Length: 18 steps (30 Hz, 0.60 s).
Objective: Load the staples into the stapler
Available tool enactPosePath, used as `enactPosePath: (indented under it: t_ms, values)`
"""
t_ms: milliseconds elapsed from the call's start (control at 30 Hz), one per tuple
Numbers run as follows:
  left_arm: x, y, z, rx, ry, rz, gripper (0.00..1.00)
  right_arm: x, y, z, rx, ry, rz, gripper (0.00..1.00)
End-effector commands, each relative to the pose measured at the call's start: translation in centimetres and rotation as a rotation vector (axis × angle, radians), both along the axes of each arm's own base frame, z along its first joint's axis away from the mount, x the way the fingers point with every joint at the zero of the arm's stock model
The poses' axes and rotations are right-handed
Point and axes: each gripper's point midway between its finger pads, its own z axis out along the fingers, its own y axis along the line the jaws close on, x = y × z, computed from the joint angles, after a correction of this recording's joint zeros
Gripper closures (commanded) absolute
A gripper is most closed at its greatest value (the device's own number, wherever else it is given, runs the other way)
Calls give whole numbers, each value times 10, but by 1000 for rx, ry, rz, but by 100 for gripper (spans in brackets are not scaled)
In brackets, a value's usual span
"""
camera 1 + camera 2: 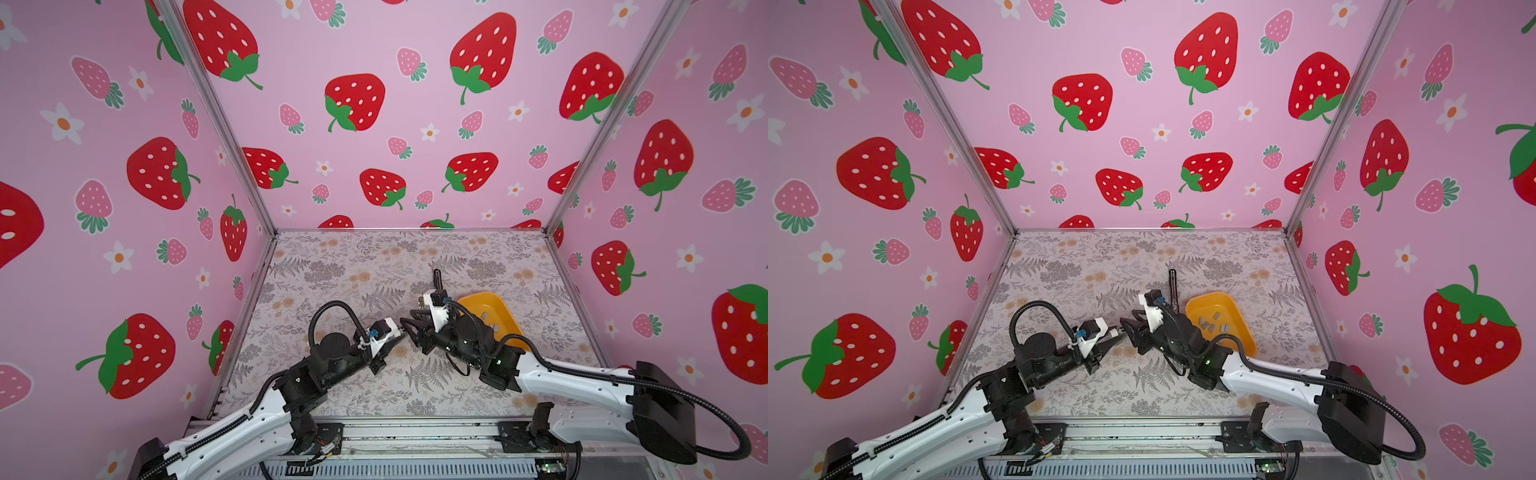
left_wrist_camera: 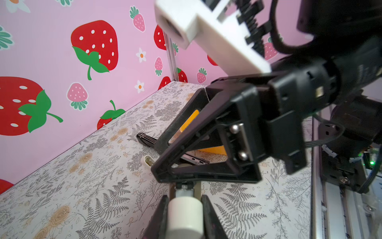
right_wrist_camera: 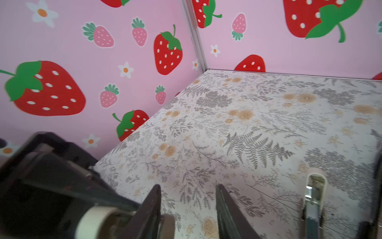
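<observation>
The left gripper (image 2: 184, 201) pinches a pale stapler (image 2: 185, 215) by one end. The right gripper (image 3: 188, 187) stands spread at its tip, seemingly empty. A skewed squeeze there could twist the stapler loose. The staples (image 1: 1217, 316), about five strips, lie behind the right gripper in one yellow tray (image 1: 1246, 345). There are three staplers: the held one, a second pale stapler (image 3: 314, 194) and a black stapler (image 1: 437, 277).

The left arm (image 1: 249, 432) and right arm (image 1: 582, 380) are wearing smooth white shells with chunky black joints. Bumpy black cables (image 1: 332, 304) are running along them. White camera boxes (image 1: 388, 328) are carrying blue clips (image 1: 372, 332). The fingers (image 3: 225, 209) are looking black and pointy. Two shiny screws (image 2: 235, 128) are gleaming, and a green light (image 2: 372, 162) is glowing.
</observation>
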Motion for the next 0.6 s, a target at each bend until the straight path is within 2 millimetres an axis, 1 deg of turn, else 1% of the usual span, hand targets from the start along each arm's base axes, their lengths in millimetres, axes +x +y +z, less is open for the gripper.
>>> enactPosePath:
  t_ms: [0, 100, 233, 300, 333, 367, 400, 433, 500, 567]
  values:
    - [1, 0, 49, -118, -89, 10, 100, 11, -8, -23, -75, 22, -74, 56]
    - [4, -2, 61, -102, -93, 13, 100, 14, -13, -25, -84, 15, -94, 56]
    - [6, -7, 68, -78, -74, 2, 100, 9, -13, -17, -71, -27, -58, 56]
    - [4, -10, 70, -83, -68, -19, 100, 7, -15, -15, -76, -53, -47, 54]
    - [2, -11, 72, -91, -65, -31, 100, 6, -17, -16, -85, -61, -44, 49]
    - [0, -12, 74, -94, -58, -46, 100, 8, -19, -18, -97, -69, -47, 49]
    - [-2, -13, 76, -89, -48, -60, 100, 10, -24, -19, -106, -74, -57, 45]
    - [-4, -15, 78, -78, -36, -75, 100, 13, -30, -19, -110, -79, -69, 44]
    - [-8, -18, 79, -50, -15, -109, 100, 17, -43, -15, -106, -105, -83, 44]
    - [-13, -20, 79, -38, -7, -141, 100, 15, -57, -3, -93, -161, -87, 43]
